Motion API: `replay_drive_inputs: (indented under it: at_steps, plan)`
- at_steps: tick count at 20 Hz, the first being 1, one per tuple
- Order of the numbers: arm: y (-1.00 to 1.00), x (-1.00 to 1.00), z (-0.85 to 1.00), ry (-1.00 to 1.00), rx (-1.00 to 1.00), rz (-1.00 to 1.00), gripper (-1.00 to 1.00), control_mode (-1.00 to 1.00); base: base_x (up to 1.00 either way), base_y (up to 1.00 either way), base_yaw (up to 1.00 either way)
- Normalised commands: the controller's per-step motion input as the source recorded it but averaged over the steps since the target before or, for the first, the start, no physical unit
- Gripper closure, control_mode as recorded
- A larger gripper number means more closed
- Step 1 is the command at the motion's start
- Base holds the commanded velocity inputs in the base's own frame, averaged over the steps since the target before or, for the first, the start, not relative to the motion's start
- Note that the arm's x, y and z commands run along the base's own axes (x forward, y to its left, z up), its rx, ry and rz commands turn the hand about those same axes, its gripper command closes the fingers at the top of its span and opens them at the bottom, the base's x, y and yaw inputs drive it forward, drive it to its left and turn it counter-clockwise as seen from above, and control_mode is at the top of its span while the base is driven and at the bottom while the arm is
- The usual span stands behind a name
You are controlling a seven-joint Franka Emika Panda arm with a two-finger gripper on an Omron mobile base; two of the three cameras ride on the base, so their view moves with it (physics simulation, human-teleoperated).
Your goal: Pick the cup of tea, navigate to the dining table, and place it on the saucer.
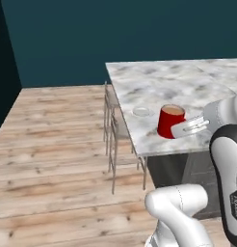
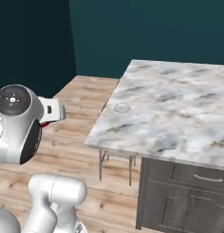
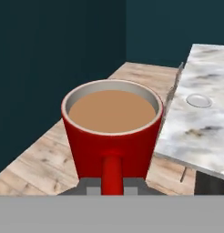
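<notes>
Dark teal walls and a pale wooden floor (image 1: pixel 58 144) frame the left base view, where the marbled counter (image 1: pixel 154 87) runs in from the upper right. Near its left edge a small white saucer (image 1: pixel 141 112) lies flat. Right of it in the picture, the red cup of tea (image 1: pixel 169 121) hangs upright, held by its handle in the gripper (image 1: pixel 188 127), which is pinched on it at centre right. Metal stools (image 1: pixel 112 125) stand along the counter's left edge.

Right base view: the saucer sits at the counter's left margin, mid-frame; a sliver of red shows at far left behind the arm's wrist.

Hand view: the cup fills the centre, brown tea level, handle at bottom centre; the saucer lies at the right.
</notes>
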Motion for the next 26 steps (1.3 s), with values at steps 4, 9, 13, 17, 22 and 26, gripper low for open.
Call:
replay_drive_inputs:
  at_steps: [4, 9, 13, 17, 22, 26]
  plan:
    - [0.00, 0.00, 0.00, 0.00, 0.00, 0.00, 1.00, 1.00, 0.08, 1.00, -0.29]
    - [0.00, 0.00, 0.00, 0.00, 0.00, 0.00, 1.00, 1.00, 0.71, 1.00, -0.49]
    - [0.00, 0.00, 0.00, 0.00, 0.00, 0.00, 1.00, 1.00, 1.00, 1.00, -0.54]
    - [0.00, 0.00, 0.00, 0.00, 0.00, 0.00, 1.00, 1.00, 1.00, 0.99, -0.59]
    - [0.00, 0.00, 0.00, 0.00, 0.00, 0.00, 1.00, 1.00, 0.72, 0.52, -0.49]
    - [0.00, 0.00, 0.00, 0.00, 0.00, 0.00, 1.00, 1.00, 0.33, -0.29, -0.38]
